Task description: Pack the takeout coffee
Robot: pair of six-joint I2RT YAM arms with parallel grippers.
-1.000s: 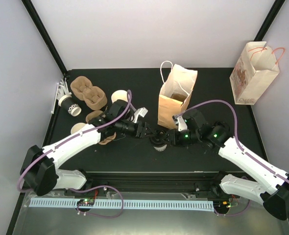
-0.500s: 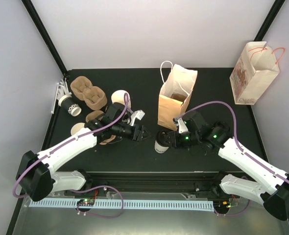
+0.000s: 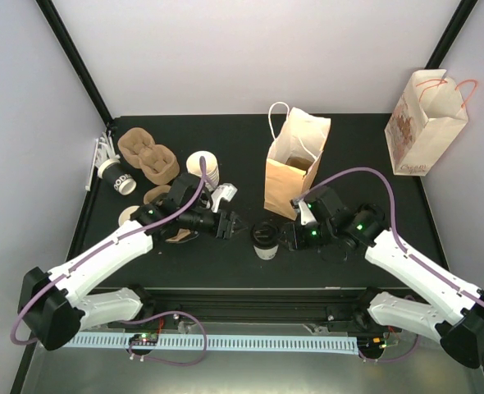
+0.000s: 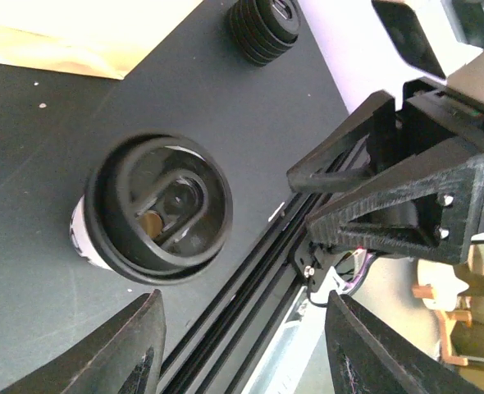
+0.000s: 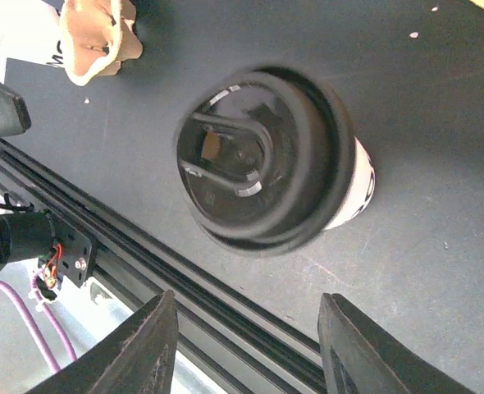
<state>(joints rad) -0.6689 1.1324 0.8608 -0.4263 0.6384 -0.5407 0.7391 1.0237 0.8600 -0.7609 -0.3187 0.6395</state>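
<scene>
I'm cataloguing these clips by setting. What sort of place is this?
Most likely a robotics test cell, not a real café: plain white panel walls and black frame posts enclose a black matte tabletop, with props laid out, a brown paper bag and a black-lidded white paper cup.

**Where Things Sit on the Table**

Seen from above, one cup stands near the middle of the table, a little toward the bottom of the frame. The left hand is just left of it. The right hand is just right of it. A paper bag stands just above the cup in the frame. A second bag is well apart, in the upper right, by the table's right edge. In the upper left lies a cup carrier. A tipped cup lies just left of it, and a stack of cups is just right of it. A second carrier lies below them, partly under the left arm.
</scene>
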